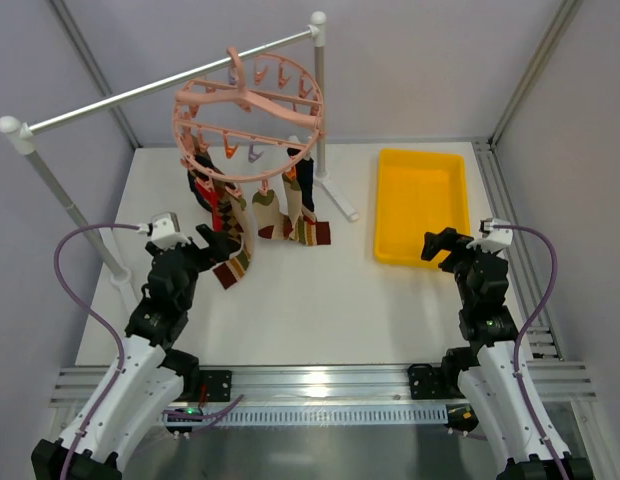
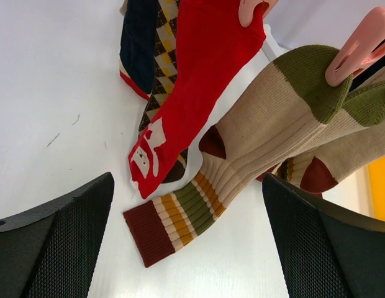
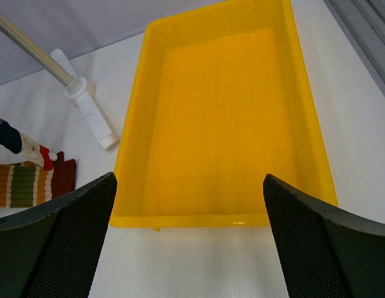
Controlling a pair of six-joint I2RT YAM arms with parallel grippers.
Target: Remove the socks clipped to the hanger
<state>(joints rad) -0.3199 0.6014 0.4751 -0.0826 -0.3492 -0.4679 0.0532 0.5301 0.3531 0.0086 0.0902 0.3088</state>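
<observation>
The salmon-pink round hanger (image 1: 248,108) hangs from the grey rail. Several socks (image 1: 258,212) hang from its clips, their ends resting on the table. My left gripper (image 1: 216,246) is open and empty just left of the lowest sock ends. In the left wrist view, a tan sock with a striped maroon cuff (image 2: 180,214) lies between and ahead of my open fingers (image 2: 56,239). A red sock (image 2: 189,87) and argyle socks hang beside it, and pink clips (image 2: 360,46) grip the green toes. My right gripper (image 1: 440,247) is open and empty at the yellow tray's near edge.
The yellow tray (image 1: 420,200) is empty and shows in the right wrist view (image 3: 217,124). The grey rail (image 1: 160,88) rests on white posts; one post foot (image 3: 88,110) stands left of the tray. A striped sock end (image 3: 25,184) lies at the far left.
</observation>
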